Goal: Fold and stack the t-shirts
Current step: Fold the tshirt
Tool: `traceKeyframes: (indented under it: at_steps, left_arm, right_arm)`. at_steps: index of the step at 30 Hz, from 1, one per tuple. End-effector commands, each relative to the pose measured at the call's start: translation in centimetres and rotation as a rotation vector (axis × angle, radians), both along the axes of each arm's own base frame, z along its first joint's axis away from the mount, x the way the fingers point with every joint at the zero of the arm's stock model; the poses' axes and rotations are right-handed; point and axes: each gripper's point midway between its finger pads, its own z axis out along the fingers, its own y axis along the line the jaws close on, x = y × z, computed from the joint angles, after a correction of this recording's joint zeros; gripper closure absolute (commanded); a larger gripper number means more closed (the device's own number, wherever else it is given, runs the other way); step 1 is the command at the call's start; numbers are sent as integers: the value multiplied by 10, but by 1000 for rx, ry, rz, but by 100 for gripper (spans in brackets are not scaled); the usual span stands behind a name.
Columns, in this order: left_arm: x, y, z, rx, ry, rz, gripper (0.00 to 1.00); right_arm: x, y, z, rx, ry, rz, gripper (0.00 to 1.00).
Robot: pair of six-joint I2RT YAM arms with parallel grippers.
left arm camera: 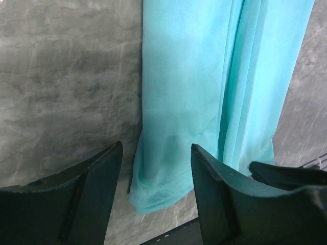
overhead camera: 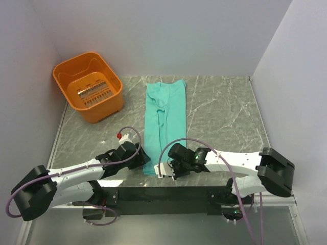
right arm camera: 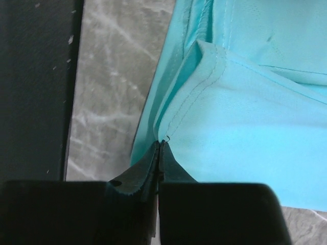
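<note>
A plain teal-green t-shirt [overhead camera: 164, 122] is seen as soft, matt, fine-knit cloth with stitched hems. The grey marbled table [overhead camera: 225, 112] is shown smooth, faintly sheened; the orange basket [overhead camera: 104, 109], smooth plastic.

The right pincer [right arm camera: 160, 149] has its tips pressed together on a stitched hem corner of the teal t-shirt [right arm camera: 245, 132], which lies on the grey marbled surface [right arm camera: 112, 92] beside a dark strip [right arm camera: 36, 76].

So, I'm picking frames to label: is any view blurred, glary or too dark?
Top external: evenly lit, t-shirt sharp, no glare. Left wrist: weave visible, left claw dark and soft-edged. Right wrist: hem stitching crisp, right claw nearly black, out of focus.
</note>
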Motion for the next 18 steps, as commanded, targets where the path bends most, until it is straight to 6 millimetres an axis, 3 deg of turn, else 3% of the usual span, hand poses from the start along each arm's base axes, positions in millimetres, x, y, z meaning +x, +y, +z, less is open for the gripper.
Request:
traceKeyframes:
  at_steps: [1,18]
  left_arm:
    - [-24,22,-34,124,109,-30,37]
    - [-35,21,-53,174,185,-83,36]
  right_arm:
    - [-9,-13,8,4,2,59,100]
    - [-17,-49,-6,-76,54,79,100]
